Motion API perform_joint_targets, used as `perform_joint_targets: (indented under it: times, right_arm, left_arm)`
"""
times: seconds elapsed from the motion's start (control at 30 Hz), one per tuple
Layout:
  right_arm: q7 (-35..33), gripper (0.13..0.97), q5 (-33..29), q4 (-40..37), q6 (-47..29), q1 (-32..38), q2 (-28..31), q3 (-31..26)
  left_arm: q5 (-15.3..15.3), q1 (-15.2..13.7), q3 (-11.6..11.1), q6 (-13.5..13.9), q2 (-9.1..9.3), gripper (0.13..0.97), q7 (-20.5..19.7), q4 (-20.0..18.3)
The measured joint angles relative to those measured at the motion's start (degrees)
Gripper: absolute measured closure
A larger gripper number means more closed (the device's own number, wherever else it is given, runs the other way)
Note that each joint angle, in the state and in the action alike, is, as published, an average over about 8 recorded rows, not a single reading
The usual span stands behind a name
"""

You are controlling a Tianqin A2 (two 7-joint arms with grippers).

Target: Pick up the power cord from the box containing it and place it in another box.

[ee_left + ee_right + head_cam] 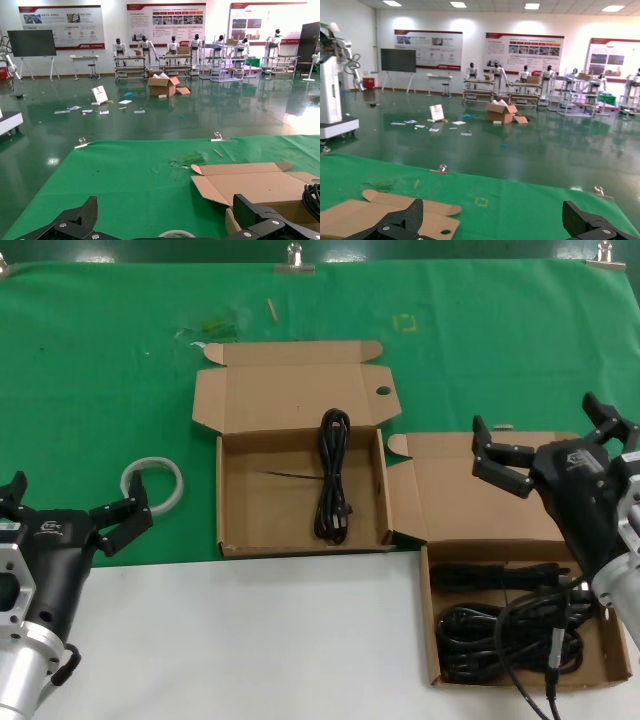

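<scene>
The power cord (335, 475), a narrow black hank, lies lengthwise in the right half of the open brown box (262, 508) at the centre of the green cloth; its edge shows as the cord (313, 196) in the left wrist view. Another box (455, 495) sits to the right, lid open, with a tangle of black cords (500, 625) inside. My right gripper (550, 437) hovers open and empty over that box's lid. My left gripper (70, 502) waits open and empty at the near left, apart from both boxes.
A white tape ring (153, 483) lies on the cloth just beyond the left gripper, also seen as the ring (175, 233). The centre box's lid (395, 215) with its round hole lies flat. Metal clips (294, 260) hold the cloth's far edge. White tabletop (250, 640) runs along the front.
</scene>
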Motion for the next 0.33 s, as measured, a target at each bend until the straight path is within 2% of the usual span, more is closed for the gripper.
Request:
perform_joint_targets:
  times: [0.33]
  right_arm:
    - [-0.1,0.129,-2.3,-1.2,-1.1,-2.1,-3.1,4.1]
  left_arm:
    - [0.0,0.0,0.0,0.0,0.0,0.132,0.0,0.0]
